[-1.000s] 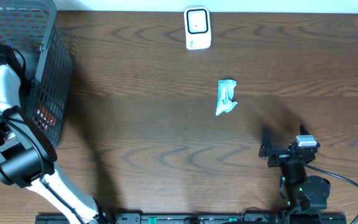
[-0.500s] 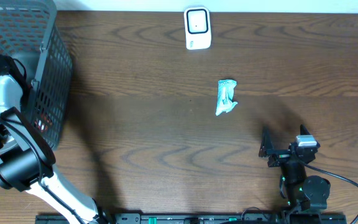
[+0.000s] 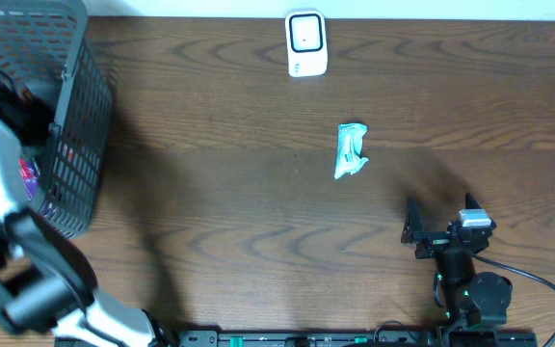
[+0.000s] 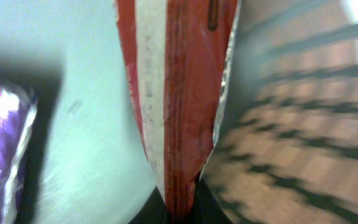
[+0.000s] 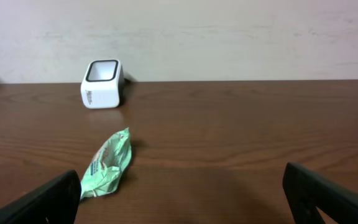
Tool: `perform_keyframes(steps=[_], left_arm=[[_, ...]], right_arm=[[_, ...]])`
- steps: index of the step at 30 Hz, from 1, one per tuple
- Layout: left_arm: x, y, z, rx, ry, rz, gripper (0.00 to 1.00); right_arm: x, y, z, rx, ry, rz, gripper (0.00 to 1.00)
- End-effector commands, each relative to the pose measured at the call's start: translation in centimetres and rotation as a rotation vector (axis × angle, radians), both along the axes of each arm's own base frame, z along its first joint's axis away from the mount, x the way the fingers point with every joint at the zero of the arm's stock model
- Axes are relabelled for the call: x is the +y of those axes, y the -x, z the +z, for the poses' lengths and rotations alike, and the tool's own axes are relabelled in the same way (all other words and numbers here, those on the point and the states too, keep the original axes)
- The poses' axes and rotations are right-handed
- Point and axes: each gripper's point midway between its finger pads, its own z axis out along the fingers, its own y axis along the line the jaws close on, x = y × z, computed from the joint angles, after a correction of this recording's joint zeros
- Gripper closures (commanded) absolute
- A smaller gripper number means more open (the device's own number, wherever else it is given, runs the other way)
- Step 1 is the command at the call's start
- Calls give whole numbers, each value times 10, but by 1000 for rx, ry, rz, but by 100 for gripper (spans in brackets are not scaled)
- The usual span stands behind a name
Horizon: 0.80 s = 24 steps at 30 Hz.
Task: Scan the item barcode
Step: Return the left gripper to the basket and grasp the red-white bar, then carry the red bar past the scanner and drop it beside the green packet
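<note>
A red and white packet (image 4: 179,93) is being pinched at its bottom tip by the left gripper (image 4: 180,214), whose fingers are being kept squeezed tight on it. In the left wrist view the packet is being shown running from 6 o'clock up to 12 o'clock, inside the basket (image 4: 303,155). Its print is blurred and cannot be read. A purple packet (image 4: 2,155) is being seen at 8 o'clock of it.

From overhead, the basket is being seen at 10 o'clock on the table (image 3: 210,193). A white scanner (image 3: 306,43) is being seen at 12 o'clock, and a green packet (image 3: 351,151) near the middle. The right gripper (image 3: 430,234) is being held wide apart at 5 o'clock, with nothing in it.
</note>
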Motion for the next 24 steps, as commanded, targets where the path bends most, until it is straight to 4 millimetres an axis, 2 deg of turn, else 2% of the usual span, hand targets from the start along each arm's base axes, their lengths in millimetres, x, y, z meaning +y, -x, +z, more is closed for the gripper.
perform_keyframes(steps=[1,7,10,13,17,21,24], left_arm=[[-15,-7,124,-321,-44,0,93],[-34,18,228,-572,-197,-26,93],[-54,30,255,-634,-225,-57,93],[-79,31,271,-681,-231,-112,92],[-132,19,282,-734,-203,-245,93],[-195,9,278,-747,-199,-435,93],[-237,-2,264,-720,-176,-529,93]], right_arm=[[-2,0,-1,1,15,-5,1],[-2,0,-1,1,15,-5,1],[-2,0,-1,1,15,-5,1],[-2,0,-1,1,15,-4,1],[-2,0,-1,1,15,-4,1],[-2,0,-1,1,15,-5,1],[-2,0,-1,1,15,-5,1]])
